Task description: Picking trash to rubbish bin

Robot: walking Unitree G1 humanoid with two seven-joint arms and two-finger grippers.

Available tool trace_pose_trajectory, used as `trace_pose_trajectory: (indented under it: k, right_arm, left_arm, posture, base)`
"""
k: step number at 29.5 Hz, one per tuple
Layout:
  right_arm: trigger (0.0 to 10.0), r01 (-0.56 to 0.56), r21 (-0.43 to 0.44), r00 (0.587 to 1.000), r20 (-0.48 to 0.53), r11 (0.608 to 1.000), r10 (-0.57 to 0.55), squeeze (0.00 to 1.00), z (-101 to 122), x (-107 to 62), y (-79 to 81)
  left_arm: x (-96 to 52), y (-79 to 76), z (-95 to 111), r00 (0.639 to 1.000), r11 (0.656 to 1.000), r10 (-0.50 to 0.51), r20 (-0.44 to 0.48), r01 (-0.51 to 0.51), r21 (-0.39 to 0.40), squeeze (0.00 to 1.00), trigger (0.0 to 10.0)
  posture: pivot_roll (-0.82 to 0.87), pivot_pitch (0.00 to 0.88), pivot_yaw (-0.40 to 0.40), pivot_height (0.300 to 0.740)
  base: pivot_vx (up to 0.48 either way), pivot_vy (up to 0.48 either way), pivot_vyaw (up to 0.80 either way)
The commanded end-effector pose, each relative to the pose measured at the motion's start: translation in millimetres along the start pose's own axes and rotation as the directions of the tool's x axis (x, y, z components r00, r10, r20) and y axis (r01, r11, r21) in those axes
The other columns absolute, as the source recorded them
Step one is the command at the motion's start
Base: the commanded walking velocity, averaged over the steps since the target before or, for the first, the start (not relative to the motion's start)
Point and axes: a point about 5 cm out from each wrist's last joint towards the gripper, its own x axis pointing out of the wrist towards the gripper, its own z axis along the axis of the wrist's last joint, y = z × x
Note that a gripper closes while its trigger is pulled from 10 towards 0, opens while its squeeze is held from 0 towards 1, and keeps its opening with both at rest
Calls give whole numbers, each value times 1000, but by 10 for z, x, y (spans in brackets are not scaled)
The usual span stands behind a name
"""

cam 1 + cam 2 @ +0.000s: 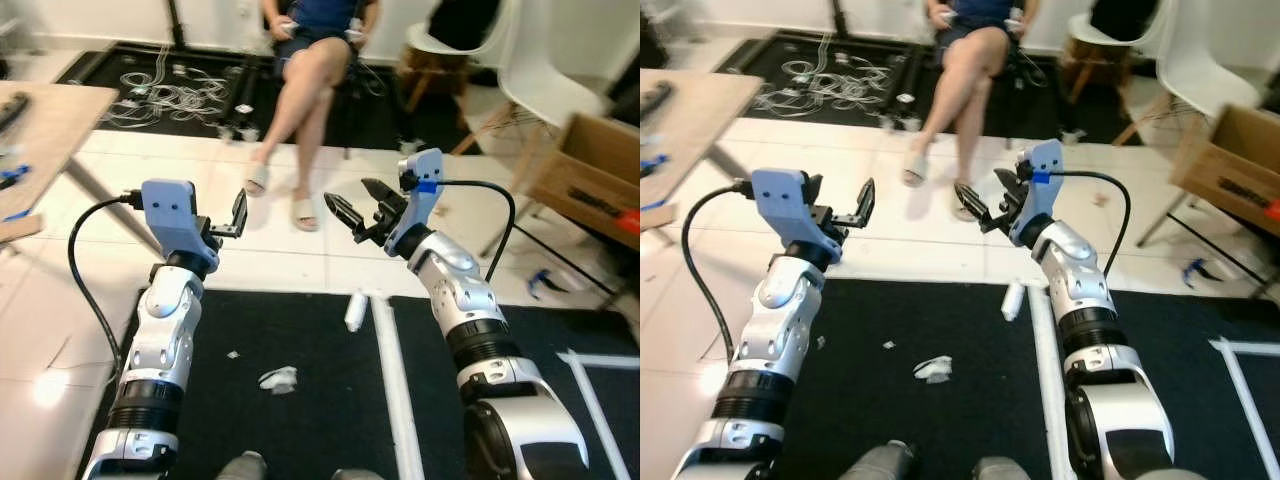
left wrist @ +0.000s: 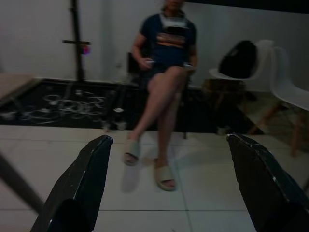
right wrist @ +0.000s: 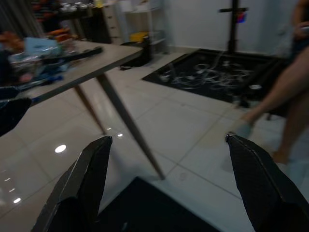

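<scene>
Head views: both arms are raised over the black mat (image 1: 300, 340). The left gripper (image 1: 232, 217) and right gripper (image 1: 360, 205) hang above the white tiles, both spread and holding nothing. The trash lies below them on the mat: a crumpled paper (image 1: 279, 379) near the middle, a small white bottle (image 1: 354, 311) by the mat's far edge, just beside a white strip (image 1: 392, 370), and a tiny scrap (image 1: 232, 354) near the left arm. A seated person (image 1: 300, 90) is well beyond, with a cardboard box (image 1: 590, 175) far right; I cannot tell whether that box serves as the bin.

Left wrist view: the fingers (image 2: 79, 186) stand wide apart, aimed at the person's feet, not at any trash.

Right wrist view: the fingers (image 3: 82, 186) are likewise wide, pointing toward a table (image 3: 72, 60) leg and tiles.

Judgement: to pick well, tilt one wrist down until the paper sits between the fingers, lower straight, then close gently so the soft wad isn't pushed away
</scene>
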Motion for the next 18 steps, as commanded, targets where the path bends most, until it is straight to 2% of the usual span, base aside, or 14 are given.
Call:
trace_pose_trajectory:
  k: [1, 18]
  right_arm:
    - [10000, -1, -7, 1000, -13, 1000, 0, 0, -24, -17, -15]
    - [10000, -11, -1, 1000, -18, 1000, 11, 0, -36, -7, -12]
  left_arm:
    - [-3, -19, -37, 1000, 1000, -11, -13, 11, 2, 0, 10000]
    - [3, -38, -42, 1000, 1000, -27, -15, 27, 5, 0, 10000]
  posture:
    - [-33, 0, -51, 740]
    - [-33, 0, -51, 740]
  base:
    - [0, 0, 744]
    - [0, 0, 744]
